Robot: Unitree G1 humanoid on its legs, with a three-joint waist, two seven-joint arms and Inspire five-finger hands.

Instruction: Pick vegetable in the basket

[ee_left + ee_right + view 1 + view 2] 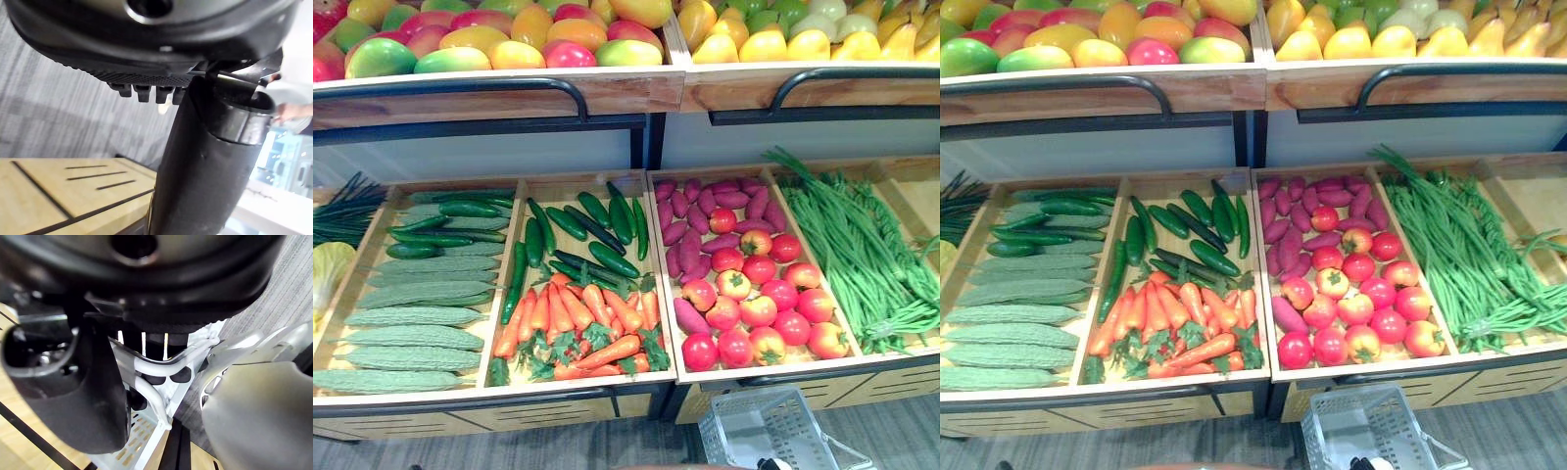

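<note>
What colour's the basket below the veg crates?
The basket is pale grey-white, with slotted walls. It shows best in the left eye view.

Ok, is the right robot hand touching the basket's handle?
Touching. In the right wrist view, the right robot hand has its fingers curled round the white basket handle, with no gap between them.

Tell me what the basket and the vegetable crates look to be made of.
The basket looks like pale moulded plastic, going by its open lattice walls. Its handle is a smooth white bar, either plastic or coated wire; I can't tell which. The vegetable crates look like light wood with a matte finish, shown by the pale tan boards at the rims and dividers, though it could be veneer.
</note>
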